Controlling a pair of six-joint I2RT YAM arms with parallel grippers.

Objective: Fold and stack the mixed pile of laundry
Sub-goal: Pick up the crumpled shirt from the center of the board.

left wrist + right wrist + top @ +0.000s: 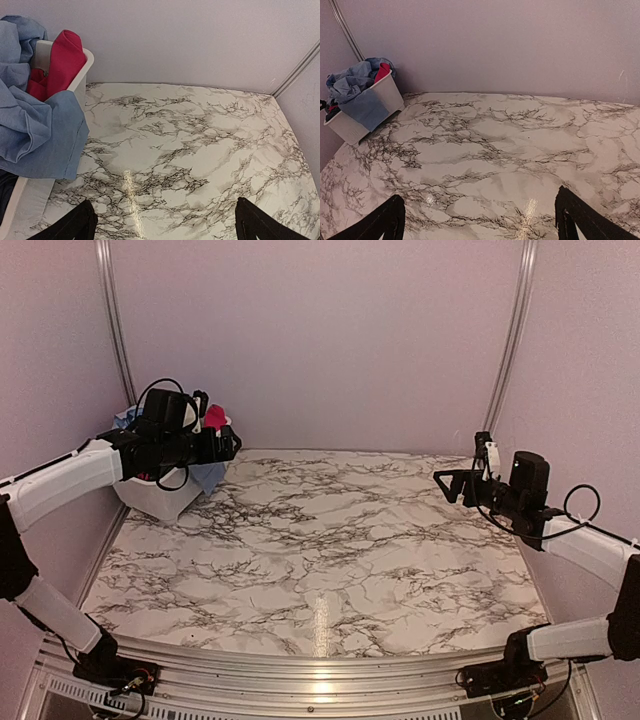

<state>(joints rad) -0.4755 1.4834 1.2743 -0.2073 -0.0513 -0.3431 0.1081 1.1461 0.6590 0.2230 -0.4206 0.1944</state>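
We find the mixed laundry pile [356, 84] bundled in a white plastic basket [351, 128] that stands at about 10 o'clock on the marble tabletop [320, 540], close to the back wall and the left wall. None of the garments lies on the tabletop itself.

A large light blue shirt [42, 132] spills over the basket's rim and hangs down its outer wall. A bright red garment [66, 57] sticks up inside the basket just behind it, toward 12 o'clock. At the lower left edge of the left wrist view we see a strip of dark cloth [5, 192]; we cannot tell which garment it belongs to.

The left gripper [165, 201] hangs in the air beside the basket, on its 3 o'clock side. Its jaws are spread wide with nothing between them, and it touches no cloth. The right gripper [480, 194] hovers at about 3 o'clock over the tabletop, well apart from the basket. It faces toward 10 o'clock, and its jaws are likewise spread wide and carry nothing.
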